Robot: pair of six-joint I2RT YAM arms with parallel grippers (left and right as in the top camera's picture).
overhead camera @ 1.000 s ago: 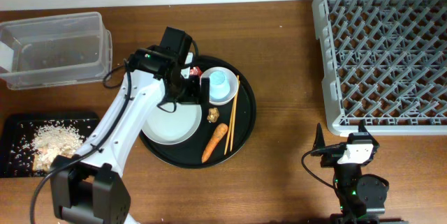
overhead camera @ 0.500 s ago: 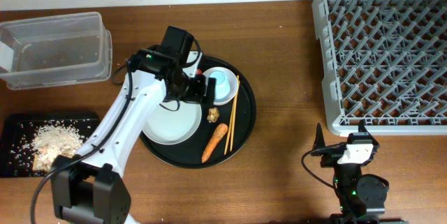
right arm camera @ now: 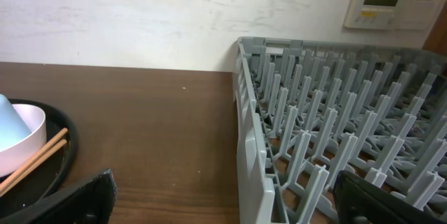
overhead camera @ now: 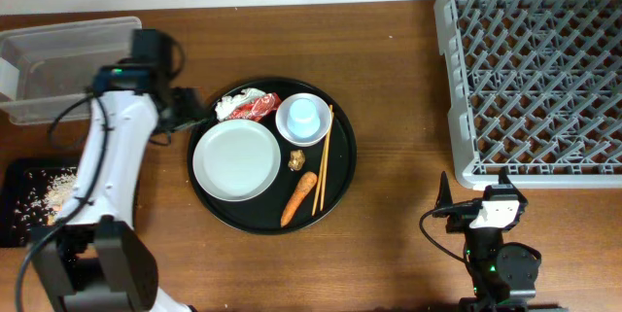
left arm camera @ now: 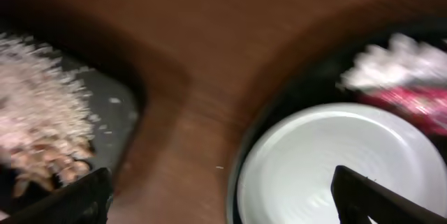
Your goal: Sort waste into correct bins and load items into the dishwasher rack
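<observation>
Rice-and-meat scraps (overhead camera: 44, 200) lie on the flat black tray (overhead camera: 17, 232) at lower left, partly hidden overhead by the left arm (overhead camera: 97, 156), plainer in the left wrist view. Left gripper (overhead camera: 190, 110) jaws released, near the white plate (overhead camera: 236, 159). Right gripper (overhead camera: 474, 195) released, below the rack (overhead camera: 535, 69).

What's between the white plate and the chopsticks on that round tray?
In the overhead view, a small brown lump lies between the plate and chopsticks, with an orange carrot beside it.

My left wrist view is smeared with blur. The white plate (left arm camera: 328, 161) glares softly, and left of it the rice-and-meat scraps (left arm camera: 42, 126) look streaked, perhaps overexposed. The overhead and right wrist views are evenly lit and sharp, except for the blurred left arm overhead.
</observation>
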